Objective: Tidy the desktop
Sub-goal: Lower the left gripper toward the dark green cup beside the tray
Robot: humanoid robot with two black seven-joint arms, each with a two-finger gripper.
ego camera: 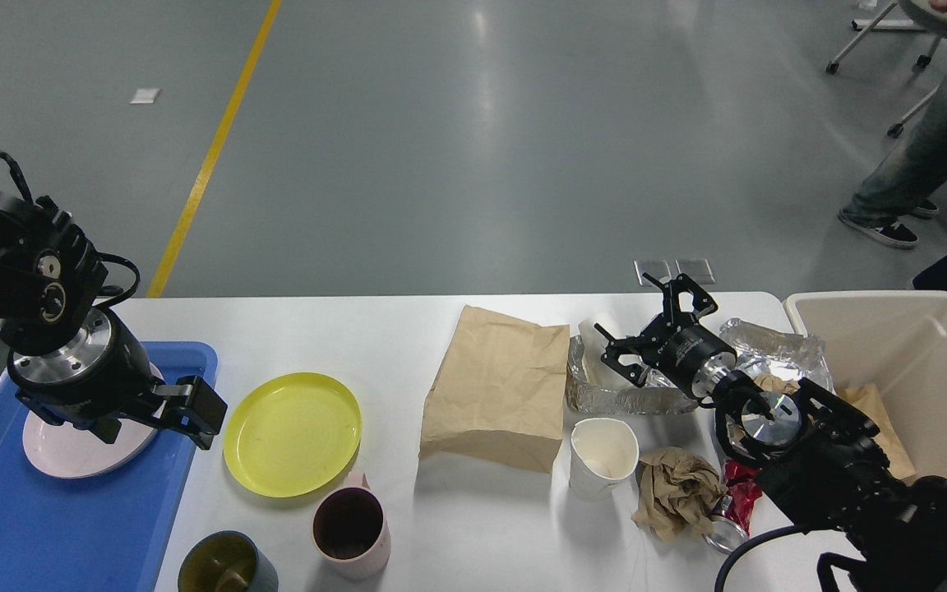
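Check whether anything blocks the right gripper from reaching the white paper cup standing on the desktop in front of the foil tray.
Nothing visible does. The right gripper hangs open over the foil tray, and the white paper cup stands on the desktop just nearer the robot. The crumpled brown paper lies beside the cup, the brown paper bag on its other side.

Hidden and cropped items, reckoned from the brown paper bag [498,386].
Far left of it, left gripper [194,409] covers much of the white plate [83,444]; jaws' gap unreadable. Right, the arm hides part of the foil tray [630,395]. Below left, green cup [227,563] cropped by the frame edge.
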